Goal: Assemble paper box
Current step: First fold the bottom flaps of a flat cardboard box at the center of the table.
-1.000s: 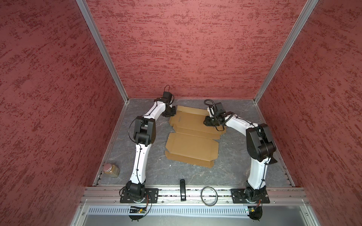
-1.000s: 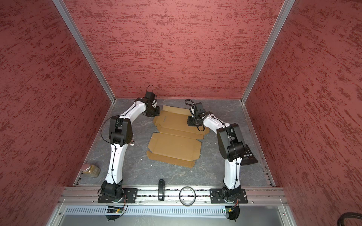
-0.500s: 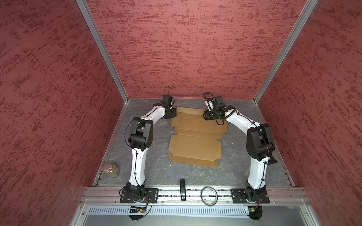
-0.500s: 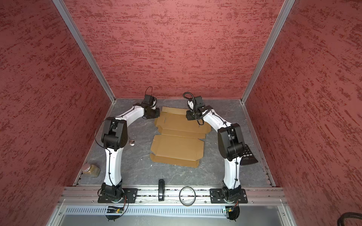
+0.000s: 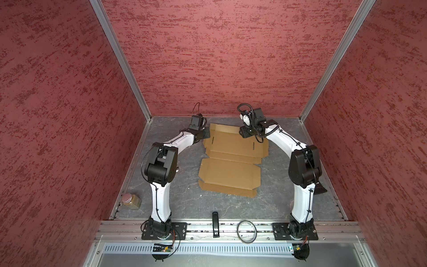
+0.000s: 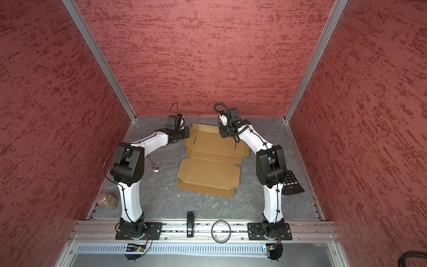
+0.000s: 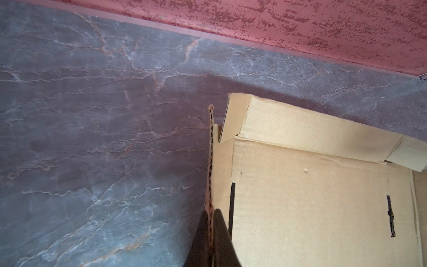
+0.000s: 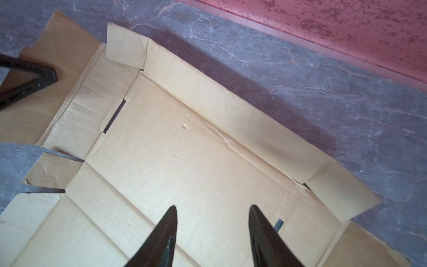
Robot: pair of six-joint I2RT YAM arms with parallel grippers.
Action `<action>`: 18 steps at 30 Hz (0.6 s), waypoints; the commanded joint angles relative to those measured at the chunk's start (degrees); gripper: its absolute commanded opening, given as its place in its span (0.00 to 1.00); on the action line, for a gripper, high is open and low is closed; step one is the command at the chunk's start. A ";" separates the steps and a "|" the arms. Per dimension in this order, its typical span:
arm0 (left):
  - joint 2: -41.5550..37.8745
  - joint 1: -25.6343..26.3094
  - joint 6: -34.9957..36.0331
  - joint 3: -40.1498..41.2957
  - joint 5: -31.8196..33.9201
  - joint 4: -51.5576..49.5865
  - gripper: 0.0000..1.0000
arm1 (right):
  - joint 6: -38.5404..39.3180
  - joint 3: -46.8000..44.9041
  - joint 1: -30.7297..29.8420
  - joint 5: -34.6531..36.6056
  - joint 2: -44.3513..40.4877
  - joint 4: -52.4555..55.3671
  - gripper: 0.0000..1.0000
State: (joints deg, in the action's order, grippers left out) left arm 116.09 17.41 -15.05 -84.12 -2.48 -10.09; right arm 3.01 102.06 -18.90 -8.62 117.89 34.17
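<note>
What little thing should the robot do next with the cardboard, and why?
Probably the left gripper should tip the side flap it pinches inward, over the slot. Its jaws are shut on that flap's edge, which stands up from the paper box sheet, while the right gripper hangs open above the middle panel, holding nothing.

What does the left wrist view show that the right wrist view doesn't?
Only left wrist: the corrugated edge of a raised side flap of the paper box. Only right wrist: the right gripper open above the base panel, holding nothing. Both: the left gripper, the rear flap tilted up, a slot, the grey table, the red wall.
</note>
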 commanded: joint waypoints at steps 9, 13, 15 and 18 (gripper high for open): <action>-8.44 4.50 -1.89 10.10 11.22 17.18 0.07 | -41.34 -3.70 -0.13 -3.30 -4.84 -7.07 0.62; -10.73 5.55 -2.87 13.99 15.07 21.87 0.06 | -54.93 -12.36 -0.28 -2.09 -10.48 -16.76 0.65; -11.85 6.03 -3.14 15.83 17.02 23.94 0.06 | -59.20 -13.86 -0.23 -1.00 -11.65 -17.89 0.67; -13.03 6.63 -3.24 18.33 19.16 27.21 0.06 | -65.64 -16.02 -0.13 0.00 -13.07 -20.62 0.68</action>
State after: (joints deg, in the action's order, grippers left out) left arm 105.19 23.51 -17.37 -67.20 12.51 10.68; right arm -50.33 87.05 -18.94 -10.81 107.66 20.64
